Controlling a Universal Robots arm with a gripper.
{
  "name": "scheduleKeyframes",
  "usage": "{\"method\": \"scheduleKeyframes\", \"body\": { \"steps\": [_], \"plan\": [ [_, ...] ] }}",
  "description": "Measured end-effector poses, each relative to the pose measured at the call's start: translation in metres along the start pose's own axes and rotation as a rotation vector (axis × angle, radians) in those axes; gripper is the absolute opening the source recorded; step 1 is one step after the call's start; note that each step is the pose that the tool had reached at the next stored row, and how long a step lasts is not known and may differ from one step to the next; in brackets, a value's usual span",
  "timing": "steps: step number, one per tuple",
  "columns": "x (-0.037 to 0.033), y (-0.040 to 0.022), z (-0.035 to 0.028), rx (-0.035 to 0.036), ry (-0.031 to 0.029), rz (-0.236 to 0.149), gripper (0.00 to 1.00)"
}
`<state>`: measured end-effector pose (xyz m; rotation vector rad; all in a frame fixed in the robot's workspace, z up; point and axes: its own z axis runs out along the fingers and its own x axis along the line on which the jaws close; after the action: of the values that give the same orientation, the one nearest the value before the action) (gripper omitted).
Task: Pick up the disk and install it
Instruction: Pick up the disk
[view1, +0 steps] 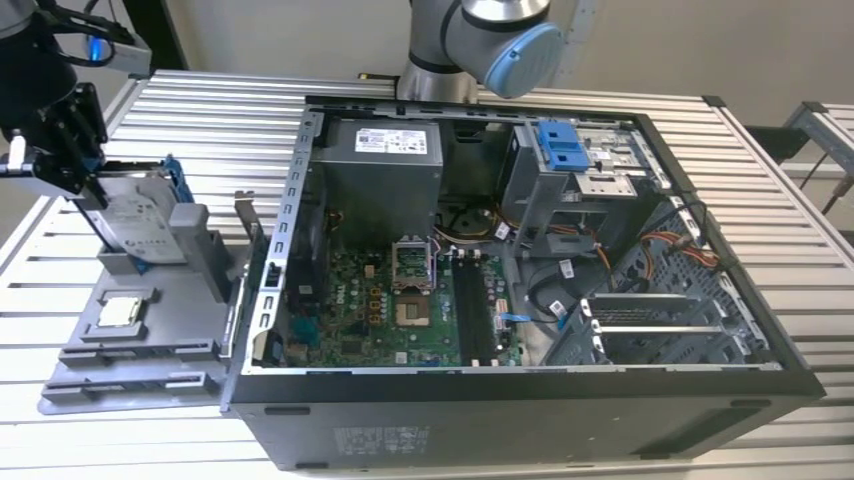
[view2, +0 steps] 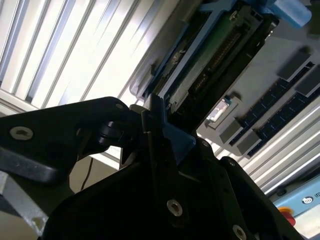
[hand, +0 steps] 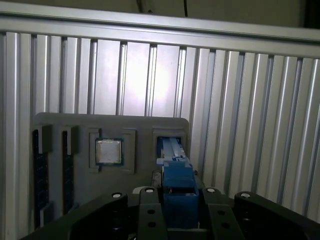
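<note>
Blue plastic rail (hand: 177, 172) and silver-grey metal identify the disk (view1: 140, 230), which stands on edge and tilted at the end of a grey tray (view1: 134, 350) farther from the exterior camera, on the exterior view's left. Its white label faces the exterior camera. The black gripper (view1: 91, 195) reaches down onto the disk's upper end with its claw drawn in narrow and clamped on the disk. In the first wrist view the gripper (hand: 177, 195) has the rail pinched between its two fingers (hand: 150, 210), and the disk (hand: 172, 150) runs from there down to a slot in the tray (hand: 135, 125). Whether its lower end is seated in that slot or clear of it cannot be told. In the second wrist view the gripper (view2: 160, 125) holds the same blue edge, with the dark underside of the disk (view2: 215, 60) extending away from it over the tray (view2: 260, 80). A small square silver chip (view1: 120, 310) lies flat in its own recess of the tray, apart from the disk; the first wrist view shows the chip (hand: 109, 151) just beside the disk's slot. An open-sided computer case (view1: 534, 400) lies on the slatted metal table (view1: 200, 110) just beside the tray, on the exterior view's right of it. Inside the case are a green motherboard (view1: 387, 300) and, toward the far wall, a grey cage (view1: 567, 145) with a blue latch. The arm (view1: 474, 35) rises behind the case.
</note>
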<state>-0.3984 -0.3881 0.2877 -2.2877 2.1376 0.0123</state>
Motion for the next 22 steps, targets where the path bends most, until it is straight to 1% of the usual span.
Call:
{"method": "scheduleKeyframes", "body": {
  "steps": [9,22],
  "plan": [
    [-0.0001,0.0,-0.008,0.0,0.0,0.0,0.0],
    [-0.0003,0.0,-0.0212,0.0,0.0,0.0,0.0]
  ]
}}
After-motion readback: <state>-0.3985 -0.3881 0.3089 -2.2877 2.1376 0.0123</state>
